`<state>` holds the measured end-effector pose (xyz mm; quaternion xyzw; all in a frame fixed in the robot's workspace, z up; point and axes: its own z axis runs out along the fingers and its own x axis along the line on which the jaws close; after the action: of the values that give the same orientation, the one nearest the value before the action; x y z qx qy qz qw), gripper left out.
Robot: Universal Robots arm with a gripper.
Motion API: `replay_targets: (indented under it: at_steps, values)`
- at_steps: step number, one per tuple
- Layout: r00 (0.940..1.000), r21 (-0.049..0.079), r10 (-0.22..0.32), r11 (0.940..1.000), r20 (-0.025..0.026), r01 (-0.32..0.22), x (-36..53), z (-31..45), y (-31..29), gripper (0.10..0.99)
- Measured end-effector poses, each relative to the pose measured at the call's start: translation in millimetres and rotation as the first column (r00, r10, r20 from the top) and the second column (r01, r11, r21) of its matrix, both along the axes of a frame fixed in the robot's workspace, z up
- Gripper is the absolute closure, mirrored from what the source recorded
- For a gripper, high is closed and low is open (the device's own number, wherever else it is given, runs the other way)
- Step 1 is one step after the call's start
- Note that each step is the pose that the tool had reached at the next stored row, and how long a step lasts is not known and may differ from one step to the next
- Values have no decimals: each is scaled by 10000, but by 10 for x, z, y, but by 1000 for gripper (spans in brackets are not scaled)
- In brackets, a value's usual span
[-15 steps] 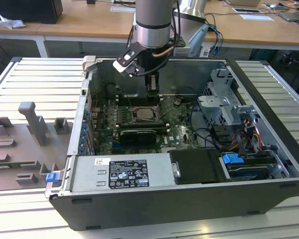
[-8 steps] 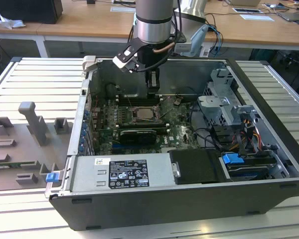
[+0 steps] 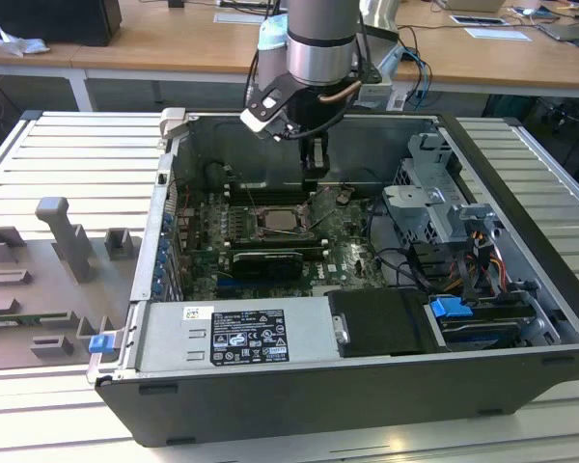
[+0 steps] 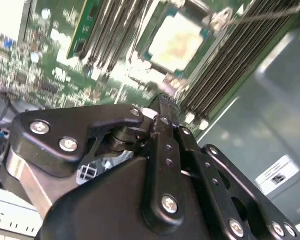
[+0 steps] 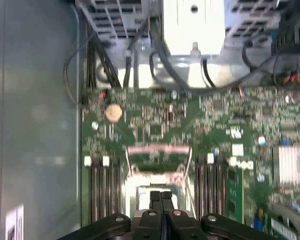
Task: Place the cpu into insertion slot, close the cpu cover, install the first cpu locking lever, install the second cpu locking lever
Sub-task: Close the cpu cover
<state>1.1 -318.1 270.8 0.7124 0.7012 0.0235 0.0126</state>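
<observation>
Wooden desks (image 3: 174,43) stand behind a ribbed metal counter (image 3: 58,145) in the exterior view, where an open computer case (image 3: 270,410) lies on its side. The arm's tool (image 3: 313,181) hangs over the green motherboard (image 3: 352,253), close by the insertion slot (image 3: 259,226). In the second wrist view the pale cpu (image 4: 177,42) sits flat inside that slot. In the first wrist view the tool's fingers press together on nothing, and the cpu cover (image 5: 157,149) appears tilted up off the chip.
</observation>
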Motion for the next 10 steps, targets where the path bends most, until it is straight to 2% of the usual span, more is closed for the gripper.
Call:
replay_targets:
  at_steps: [4,10]
  values:
    - [10000,-2,6,10000,-2,-6,129,-10,8,980]
    - [10000,-2,12,10000,-1,-12,246,-21,20,980]
